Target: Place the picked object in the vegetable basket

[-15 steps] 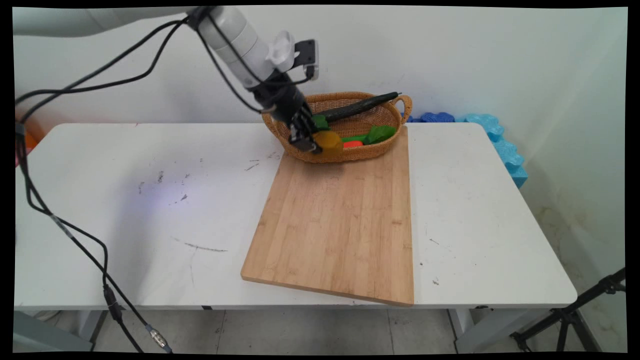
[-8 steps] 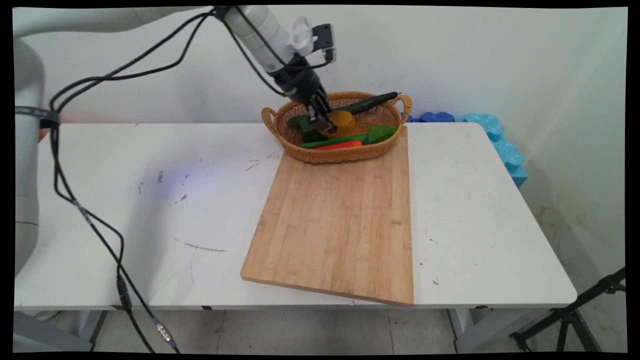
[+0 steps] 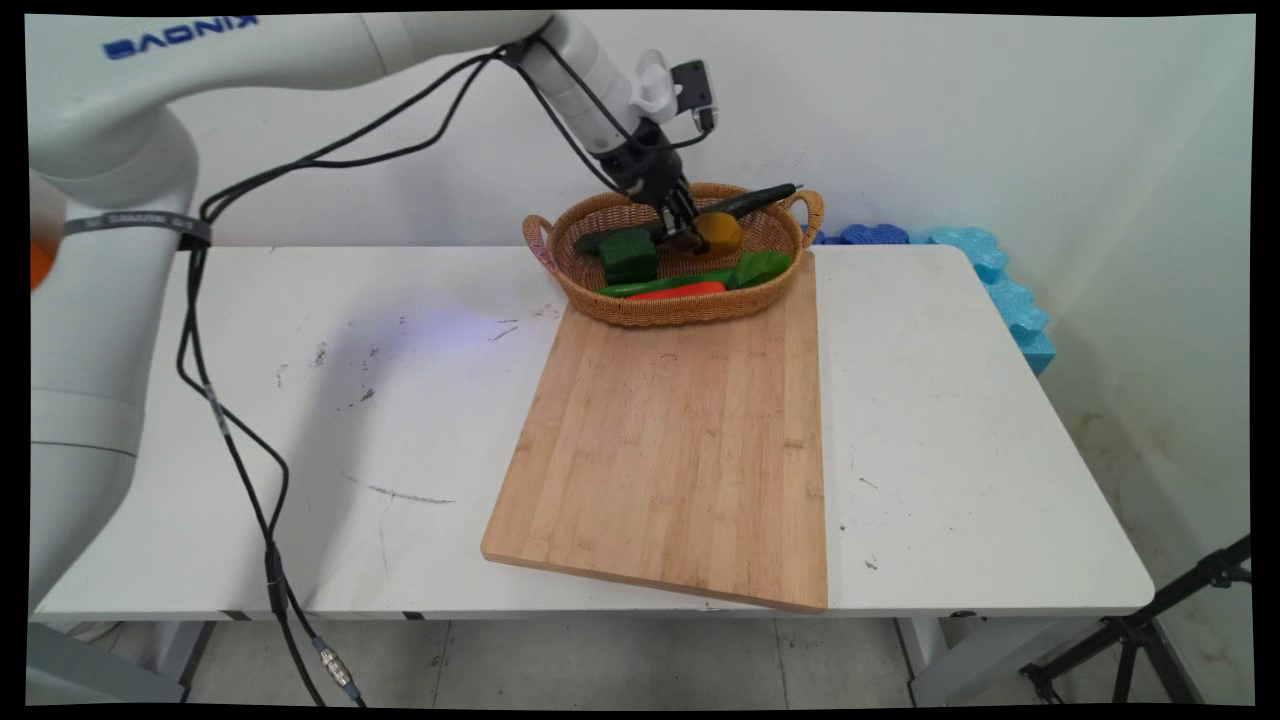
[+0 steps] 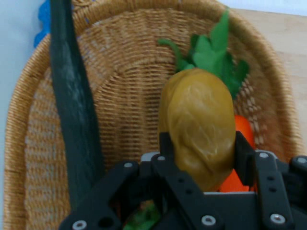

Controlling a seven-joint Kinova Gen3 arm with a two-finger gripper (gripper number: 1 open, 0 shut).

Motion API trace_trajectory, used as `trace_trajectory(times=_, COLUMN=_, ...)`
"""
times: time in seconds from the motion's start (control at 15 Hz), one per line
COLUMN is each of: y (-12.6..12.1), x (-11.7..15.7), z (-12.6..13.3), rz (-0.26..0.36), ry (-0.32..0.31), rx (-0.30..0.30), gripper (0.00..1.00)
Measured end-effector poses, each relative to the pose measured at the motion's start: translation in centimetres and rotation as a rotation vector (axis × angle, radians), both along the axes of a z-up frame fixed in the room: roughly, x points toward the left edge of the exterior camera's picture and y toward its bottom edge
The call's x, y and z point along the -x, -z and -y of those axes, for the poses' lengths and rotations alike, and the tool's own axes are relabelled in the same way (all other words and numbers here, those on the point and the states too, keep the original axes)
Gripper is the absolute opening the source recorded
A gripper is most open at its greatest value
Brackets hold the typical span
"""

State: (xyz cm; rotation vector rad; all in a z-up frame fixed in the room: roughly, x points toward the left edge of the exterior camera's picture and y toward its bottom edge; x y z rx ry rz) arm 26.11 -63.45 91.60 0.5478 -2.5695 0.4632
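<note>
The gripper holds a yellow-brown potato above the wicker basket at the far side of the table.

The white table (image 3: pixel 300 420) carries a wooden cutting board (image 3: pixel 670 450), and the wicker basket (image 3: pixel 640 308) stands on the board's far edge, near the wall. Inside the basket lie a long dark cucumber (image 4: pixel 74 110), leaning on the rim, a carrot (image 3: pixel 680 291) with green leaves (image 4: pixel 216 52), and a dark green block (image 3: pixel 627 257). The gripper (image 4: pixel 201 146) has its jaws closed on the potato (image 4: pixel 199 129), one finger on each side of it, and the potato hangs over the inside of the basket.
</note>
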Motion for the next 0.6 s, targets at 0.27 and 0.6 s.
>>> trace_trajectory(times=0.27, y=0.9, x=0.3, z=1.8, rz=0.000, ry=-0.011, rx=0.015, gripper=0.00)
trace_trajectory(times=0.6, y=1.8, x=1.2, z=3.1, rz=0.005, ry=-0.014, rx=0.027, gripper=1.00)
